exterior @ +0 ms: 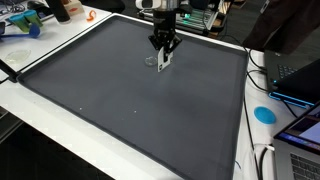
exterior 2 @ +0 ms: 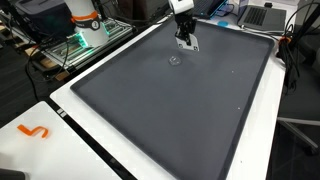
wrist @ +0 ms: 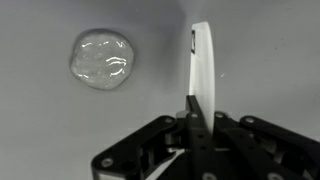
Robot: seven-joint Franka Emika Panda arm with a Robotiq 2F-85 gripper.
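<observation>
The white strip [wrist: 203, 60] is what you have in the claw [wrist: 195, 108]. The two fingers are pressed together on its near end, and the rest sticks straight out beyond the fingertips. In the wrist view you see it edge-on, so its long axis runs in line with the claw. Its broad faces look out to either side.

In both exterior views the claw [exterior: 164, 47] [exterior 2: 186, 40] points down over the dark mat [exterior: 120, 100], and the strip hangs below it toward the mat surface. You cannot tell from these views whether the strip's lower end touches the mat or stops just above it.

The relation that matters is sideways. A small clear blob [wrist: 102, 58] lies flat on the mat to the left of the strip in the wrist view. It sits about level with the strip's outer half, facing one broad face, with bare mat between the two. In an exterior view the same blob [exterior 2: 175, 60] sits near the claw, on the side toward the middle of the mat.

All of this is close to the mat's far edge, well away from its near corners. The mat covers most of the white table [exterior: 40, 120]. Outside the mat, an orange piece [exterior 2: 35, 131] lies by one table corner and a blue disc [exterior: 264, 113] sits along another edge. Both are well apart from the claw.
</observation>
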